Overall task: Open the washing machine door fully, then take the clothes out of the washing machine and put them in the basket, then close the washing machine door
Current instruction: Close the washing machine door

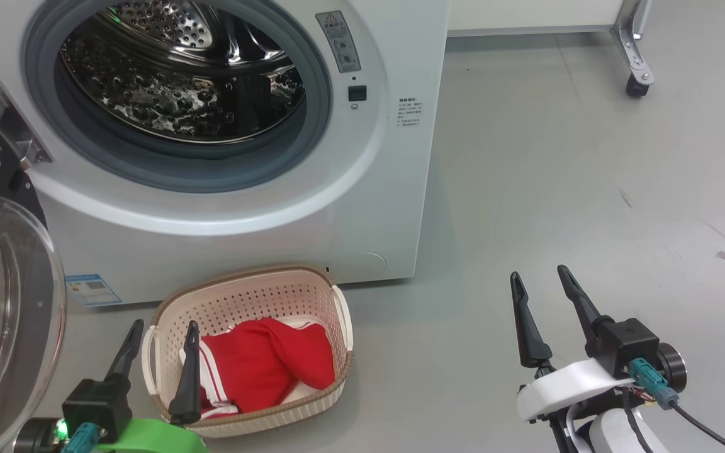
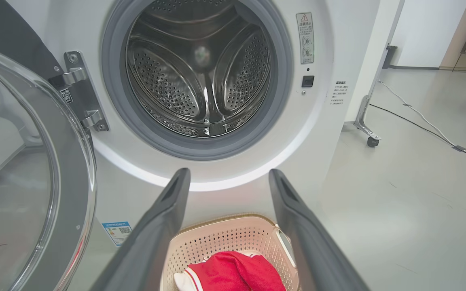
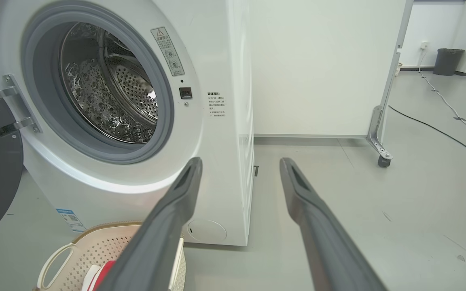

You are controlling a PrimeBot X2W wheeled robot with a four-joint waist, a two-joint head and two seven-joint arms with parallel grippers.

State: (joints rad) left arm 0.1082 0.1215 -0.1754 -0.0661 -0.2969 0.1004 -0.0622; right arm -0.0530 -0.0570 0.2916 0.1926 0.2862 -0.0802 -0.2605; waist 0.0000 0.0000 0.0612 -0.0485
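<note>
Blue QR sticker (image 1: 93, 289) low on the washing machine (image 1: 369, 207) — perforated cream basket (image 1: 255, 302) holding red clothes (image 1: 268, 365) in front; left gripper (image 1: 165, 323), right gripper (image 1: 539, 272) jaws apart.

The washing machine (image 1: 394, 189) is showing a smooth shell and a gleaming perforated steel drum (image 2: 164, 85); the basket (image 1: 255, 296) is looking matt plastic (woven-look rim); the clothes (image 1: 268, 365) are lying as soft cloth.

The washing machine (image 1: 375, 207) is white, with a grey ring (image 1: 320, 135) around a shiny perforated steel drum (image 1: 167, 100) and a blue label (image 1: 93, 289). The washing machine door (image 1: 4, 302) looks black-rimmed around clear glass. The basket (image 1: 262, 296) is cream, dotted with holes, brown-rimmed. The clothes (image 1: 268, 365) are red with white stripes. The floor (image 1: 557, 189) is grey.
</note>
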